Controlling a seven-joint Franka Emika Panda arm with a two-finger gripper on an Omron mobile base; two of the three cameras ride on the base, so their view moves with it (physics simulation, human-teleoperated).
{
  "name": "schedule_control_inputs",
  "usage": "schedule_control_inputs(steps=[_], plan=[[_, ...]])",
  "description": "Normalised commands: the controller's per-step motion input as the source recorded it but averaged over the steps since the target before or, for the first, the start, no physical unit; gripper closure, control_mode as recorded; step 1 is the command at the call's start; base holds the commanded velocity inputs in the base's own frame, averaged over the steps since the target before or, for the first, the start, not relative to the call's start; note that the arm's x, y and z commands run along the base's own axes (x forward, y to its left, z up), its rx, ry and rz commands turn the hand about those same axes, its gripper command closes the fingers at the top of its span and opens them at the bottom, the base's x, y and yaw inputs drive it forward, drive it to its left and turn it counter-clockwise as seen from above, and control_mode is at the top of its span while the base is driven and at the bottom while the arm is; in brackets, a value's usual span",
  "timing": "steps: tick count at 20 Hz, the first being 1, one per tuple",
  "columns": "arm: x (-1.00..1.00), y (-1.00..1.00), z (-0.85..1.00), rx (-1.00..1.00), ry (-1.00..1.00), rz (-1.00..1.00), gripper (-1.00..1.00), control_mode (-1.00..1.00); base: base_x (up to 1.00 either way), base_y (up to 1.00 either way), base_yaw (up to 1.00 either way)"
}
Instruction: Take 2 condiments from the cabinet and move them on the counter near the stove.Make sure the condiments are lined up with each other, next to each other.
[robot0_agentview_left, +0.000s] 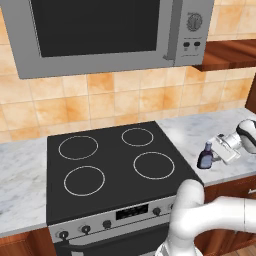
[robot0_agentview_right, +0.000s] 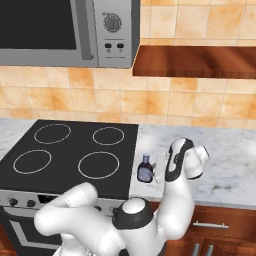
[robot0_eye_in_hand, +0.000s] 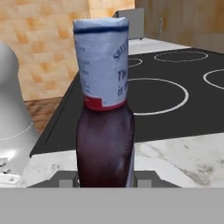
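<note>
Dark brown glass with a pale wrap near its top, the bottle (robot0_agentview_left: 205, 157) stands upright on the white marble counter (robot0_agentview_left: 192, 131) just to the right of the black stove (robot0_agentview_left: 110, 165), close to the cooktop's edge and not far from the counter's front lip. The gripper (robot0_agentview_left: 216, 152) reaches in sideways from the right at bottle height, and in the hand view the fingertips (robot0_eye_in_hand: 66, 183) sit on either side of the bottle's body, so the jaws look clenched on it, though whether they press the glass or merely bracket it is hard to make out. If this is the set-down, the thing to do well is to let the base rest flat on the marble before easing off, then draw the hand straight back to the right so a finger doesn't tip it. Bare marble runs behind and to the right, room enough for the second condiment to stand alongside. Overhead the steel microwave (robot0_agentview_left: 107, 32) and the wooden cabinet (robot0_agentview_right: 197, 61) hang well clear.
</note>
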Motion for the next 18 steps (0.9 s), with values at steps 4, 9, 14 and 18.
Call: schedule_control_inputs(steps=[4, 9, 14, 18], plan=[[0.00, 0.06, -0.30, 0.02, 0.00, -0.11, 1.00, -1.00, 0.00, 0.00, 0.00], [0.00, 0.11, -0.24, 0.00, 0.01, -0.05, 1.00, -1.00, 0.00, 0.00, 0.00], [-0.14, 0.15, -0.09, 0.00, 0.00, 0.00, -1.00, -1.00, 0.00, 0.00, 0.00], [-0.04, 0.00, 0.00, 0.00, 0.00, 0.00, -1.00, -1.00, 0.00, 0.00, 0.00]])
